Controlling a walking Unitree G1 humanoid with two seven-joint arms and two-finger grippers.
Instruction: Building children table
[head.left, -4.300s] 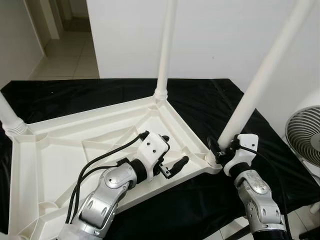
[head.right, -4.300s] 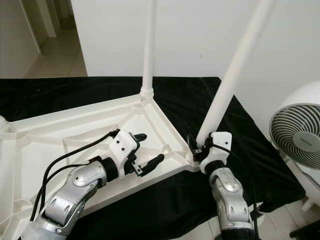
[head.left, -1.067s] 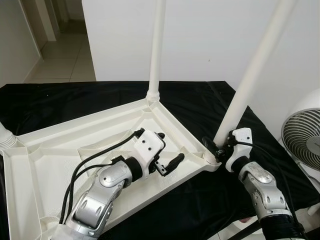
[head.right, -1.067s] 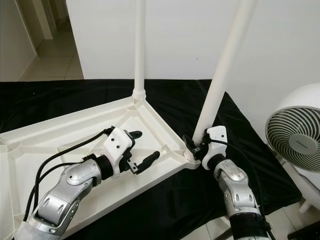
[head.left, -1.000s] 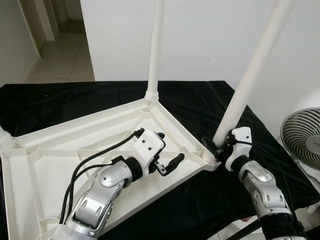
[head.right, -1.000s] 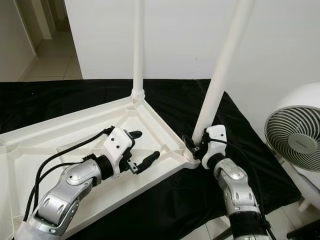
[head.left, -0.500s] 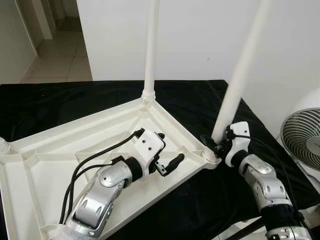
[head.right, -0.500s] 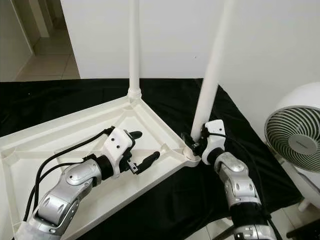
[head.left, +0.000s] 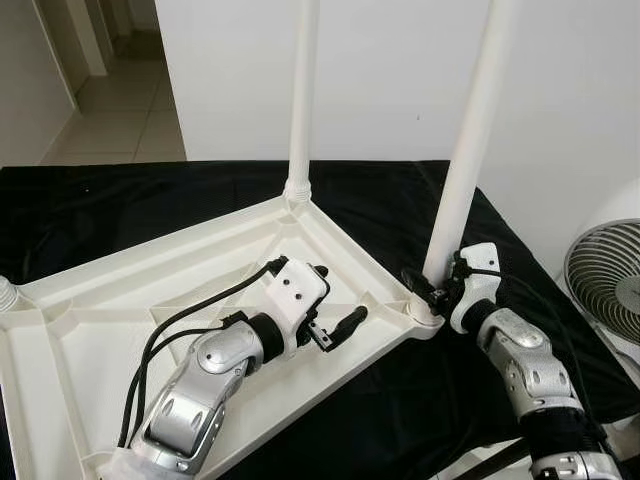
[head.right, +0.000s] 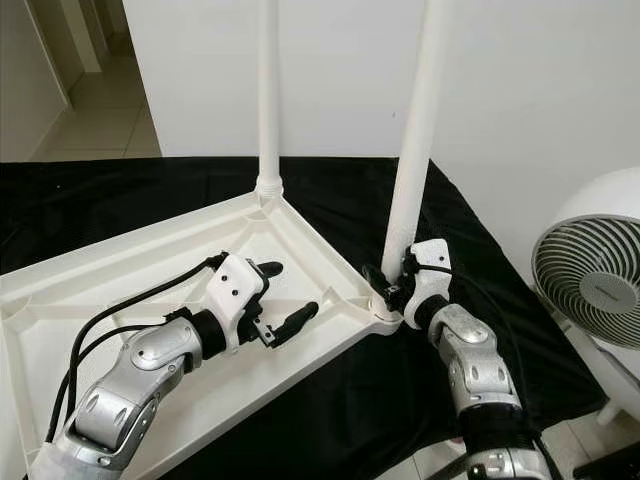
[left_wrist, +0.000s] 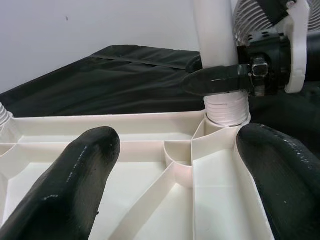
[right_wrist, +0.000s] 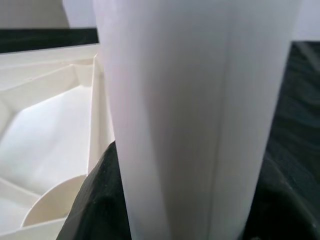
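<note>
Biggest thing here is the black cloth (head.left: 120, 200) spread under everything, probably so the plastic doesn't get scuffed. On it lies the white tabletop (head.left: 120, 300) flipped upside down, ribs up, which makes sense since the legs go in from the underside. It runs from about 8 o'clock up to 1 o'clock in the head view.

Two legs are standing in corner sockets: the far leg (head.left: 301, 90) at 12 o'clock, and the near leg (head.left: 470, 140) at roughly 3 o'clock. A bit of another leg (head.left: 8, 293) peeks in at 9 o'clock. A fan (head.left: 603, 285) sits off the cloth at 4 o'clock.

The right gripper (head.left: 432, 292) has its jaws closed around the near leg right at the base, just above the threaded collar, I'd guess to twist or seat it in the socket. Low grip gives better control there.

The left gripper (head.left: 335, 303) hovers over the underside near the middle, jaws spread wide, holding nothing. Looks like it's there to steady the tabletop, though I can't tell if it's touching.
</note>
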